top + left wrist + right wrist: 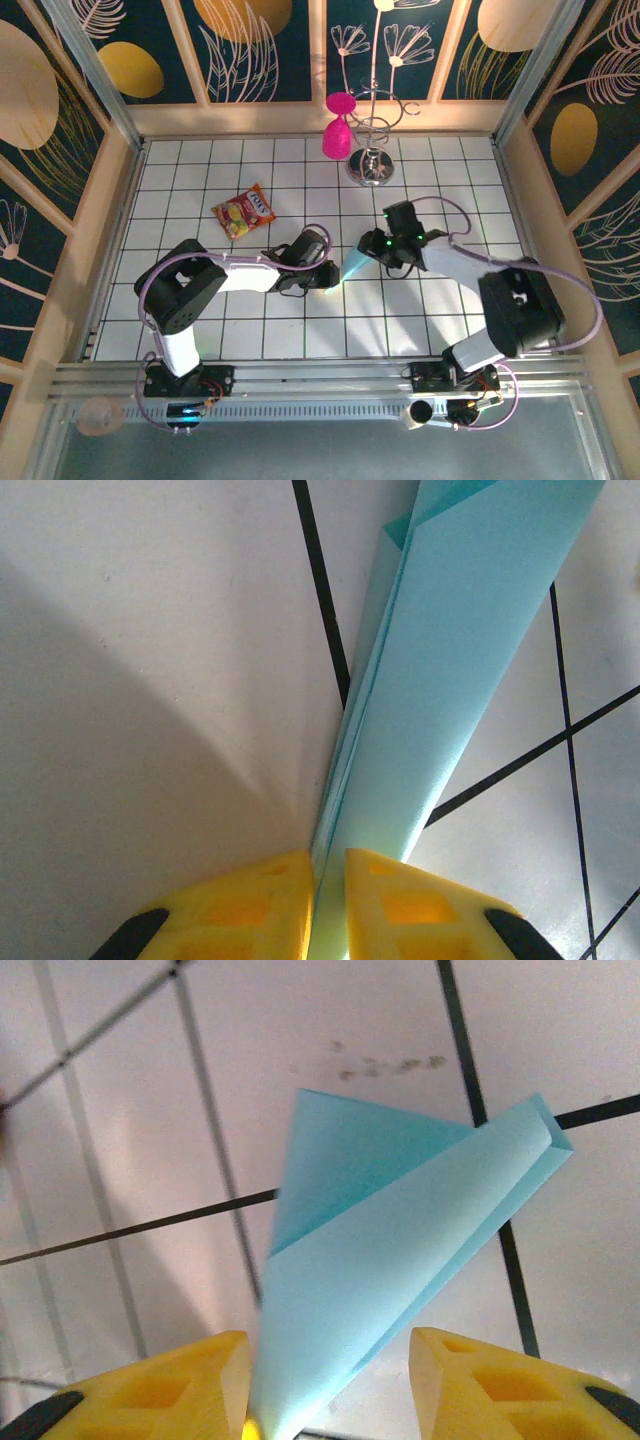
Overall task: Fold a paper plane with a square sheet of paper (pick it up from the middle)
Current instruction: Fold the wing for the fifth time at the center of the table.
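Note:
The square sheet of paper is light blue and folded into a narrow pointed paper plane (352, 265) at the middle of the tiled table. My left gripper (325, 275) comes at it from the left. In the left wrist view its yellow fingers (270, 900) are shut on the paper plane's (450, 660) thin folded edge, with the left gripper (330, 865) nearly closed. My right gripper (375, 250) is at the plane's right end. In the right wrist view the right gripper (328, 1343) is open, and the paper plane (380, 1240) lies beyond its fingers, clear of both.
A red-and-yellow snack packet (244, 211) lies on the tiles at the back left. A wire stand (372, 150) holding a pink glass (336, 135) stands at the back centre. Wooden walls (110, 200) enclose the table on three sides.

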You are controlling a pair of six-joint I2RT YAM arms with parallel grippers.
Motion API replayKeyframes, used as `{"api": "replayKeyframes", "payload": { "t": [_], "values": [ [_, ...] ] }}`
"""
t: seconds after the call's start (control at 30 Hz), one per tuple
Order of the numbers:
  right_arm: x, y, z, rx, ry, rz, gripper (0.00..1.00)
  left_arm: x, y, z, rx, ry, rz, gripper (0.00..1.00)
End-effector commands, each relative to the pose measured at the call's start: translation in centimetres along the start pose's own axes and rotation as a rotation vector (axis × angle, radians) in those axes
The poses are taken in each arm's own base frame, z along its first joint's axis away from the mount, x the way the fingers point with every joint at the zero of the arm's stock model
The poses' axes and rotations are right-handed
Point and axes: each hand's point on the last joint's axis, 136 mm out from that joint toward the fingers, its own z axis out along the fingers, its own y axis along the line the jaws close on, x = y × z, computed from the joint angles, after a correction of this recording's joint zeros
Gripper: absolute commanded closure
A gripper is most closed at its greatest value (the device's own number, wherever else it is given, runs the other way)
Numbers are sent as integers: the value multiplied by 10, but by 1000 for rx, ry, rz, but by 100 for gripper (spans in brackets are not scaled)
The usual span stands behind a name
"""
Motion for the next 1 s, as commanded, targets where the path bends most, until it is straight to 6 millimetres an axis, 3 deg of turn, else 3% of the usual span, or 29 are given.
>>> {"api": "replayKeyframes", "payload": {
  "t": [0.0,0.17,0.33,0.63,0.97],
  "values": [
    [1,24,-12,-128,-19,-74,55,17,38,17,-135,47,-11,82],
    [25,44,-1,-236,62,-112,66,17,38,16,-137,44,-11,83],
    [32,42,16,-244,103,-97,77,17,38,15,-135,40,-11,84],
    [40,28,39,-207,159,-75,81,18,38,15,-134,44,-12,86],
    [46,18,49,-176,182,-64,83,19,40,16,-138,48,-17,88]
  ]
}}
